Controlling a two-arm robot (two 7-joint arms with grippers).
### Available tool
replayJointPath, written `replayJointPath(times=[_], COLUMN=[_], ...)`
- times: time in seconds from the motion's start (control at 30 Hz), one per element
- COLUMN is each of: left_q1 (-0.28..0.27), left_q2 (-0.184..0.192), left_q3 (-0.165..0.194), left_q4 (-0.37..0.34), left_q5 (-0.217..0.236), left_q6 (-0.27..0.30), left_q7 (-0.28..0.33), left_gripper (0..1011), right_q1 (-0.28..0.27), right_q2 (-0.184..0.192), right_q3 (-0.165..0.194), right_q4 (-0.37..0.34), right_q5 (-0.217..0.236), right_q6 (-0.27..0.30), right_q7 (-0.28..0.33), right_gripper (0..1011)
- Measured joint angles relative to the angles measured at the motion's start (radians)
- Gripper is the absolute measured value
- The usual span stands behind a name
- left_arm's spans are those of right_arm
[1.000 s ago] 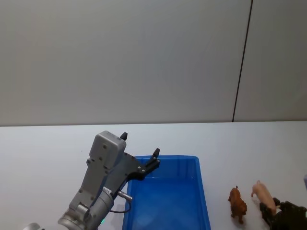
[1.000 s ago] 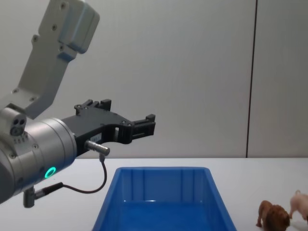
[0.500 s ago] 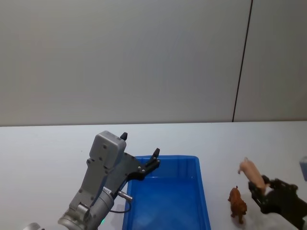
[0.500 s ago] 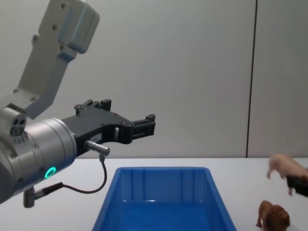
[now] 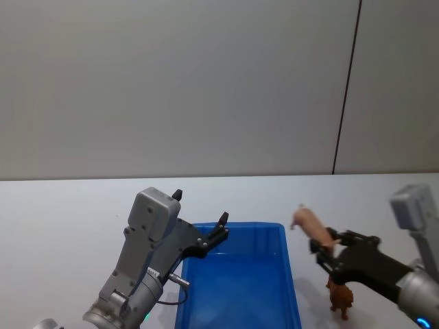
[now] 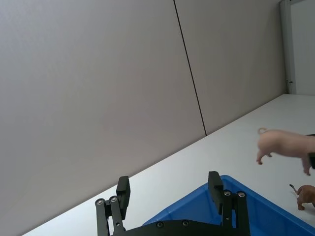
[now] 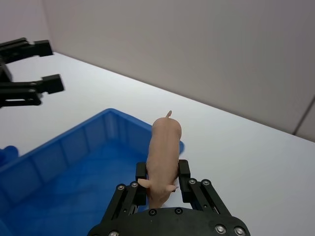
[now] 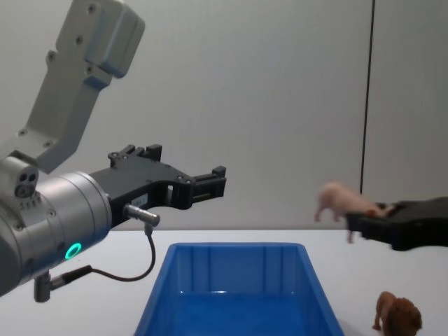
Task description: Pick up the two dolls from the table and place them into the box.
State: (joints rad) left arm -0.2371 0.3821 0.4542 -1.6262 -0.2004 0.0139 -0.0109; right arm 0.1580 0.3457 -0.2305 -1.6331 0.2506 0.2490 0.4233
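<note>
While the left tool (image 5: 200, 206) hangs spread, the right tool (image 7: 162, 171) pinches the pink doll (image 7: 165, 140).

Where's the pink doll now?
In the head view the pink doll hangs on the robot's right, clamped in the right gripper, near the right rim of the blue box, above the brown doll.

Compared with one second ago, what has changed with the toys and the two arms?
The right pincer, shut on the pale pinkish toy pig, has lifted it off the white table and carried it leftward; it now hangs in the air near the right rim of the bright-blue plastic bin. Unchanged: the reddish-brown shaggy toy animal stands on the table right of the bin, and the open left pincer hovers over the bin's far left corner.
</note>
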Motion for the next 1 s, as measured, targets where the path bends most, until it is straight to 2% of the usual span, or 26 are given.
replayJointPath(times=[0.1,0.37,0.57,0.6,0.67,0.77,0.8,1.0], left_q1=[0.000,0.000,0.000,0.000,0.000,0.000,0.000,0.000], left_q2=[0.000,0.000,0.000,0.000,0.000,0.000,0.000,0.000], left_q3=[0.000,0.000,0.000,0.000,0.000,0.000,0.000,0.000], left_q4=[0.000,0.000,0.000,0.000,0.000,0.000,0.000,0.000], left_q5=[0.000,0.000,0.000,0.000,0.000,0.000,0.000,0.000], left_q6=[0.000,0.000,0.000,0.000,0.000,0.000,0.000,0.000], left_q7=[0.000,0.000,0.000,0.000,0.000,0.000,0.000,0.000], left_gripper=[1001,1001,1001,1001,1001,1001,1001,1001], right_q1=[0.038,0.104,0.133,0.136,0.145,0.149,0.150,0.141], right_q2=[-0.026,-0.079,-0.102,-0.104,-0.109,-0.110,-0.110,-0.097], right_q3=[-0.019,-0.060,-0.079,-0.081,-0.085,-0.086,-0.086,-0.077], right_q4=[0.021,0.079,0.112,0.115,0.126,0.133,0.136,0.133], right_q5=[-0.014,-0.050,-0.065,-0.066,-0.070,-0.071,-0.071,-0.063], right_q6=[0.033,0.089,0.109,0.111,0.116,0.117,0.117,0.107], right_q7=[0.045,0.119,0.145,0.146,0.151,0.151,0.150,0.121], right_gripper=[364,366,560,560,662,719,772,946])
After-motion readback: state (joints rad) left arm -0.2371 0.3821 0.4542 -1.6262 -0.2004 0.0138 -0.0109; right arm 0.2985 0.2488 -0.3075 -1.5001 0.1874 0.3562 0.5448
